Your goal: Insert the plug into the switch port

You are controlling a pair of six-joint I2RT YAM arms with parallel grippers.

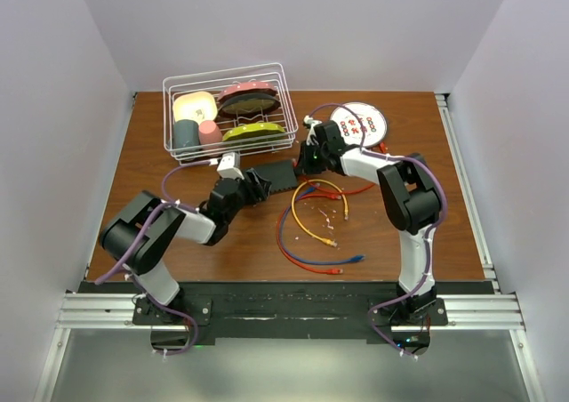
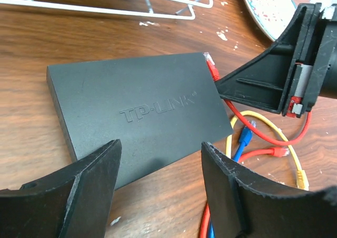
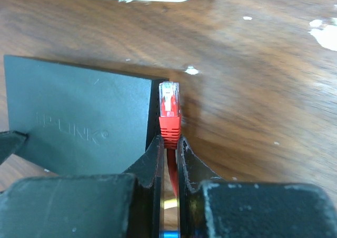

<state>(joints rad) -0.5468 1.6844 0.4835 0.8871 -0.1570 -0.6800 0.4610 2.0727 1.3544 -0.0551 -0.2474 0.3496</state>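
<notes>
**Holding the red plug at the switch's edge**

The right gripper was closed on the plug, pinching the red sleeve just behind the clear tip. The plug lay just beside one side edge of the switch, pointing along it rather than into it. No sockets could be made out in any view.

The switch sat flat on the wooden table, near the wire basket. The left gripper stood open, its fingers either side of the box's near edge; whether they touched it I could not tell.

The switch looked like a light, smooth plastic box, likely to slide on the wood under a push, so it would want bracing at its side edges. The plug seemed small and stiff, with a tip that could crack; the sleeve was the safer hold. The red cable looked springy and might tug the plug off line.

"TP-LINK" was stamped into the switch's top.
</notes>
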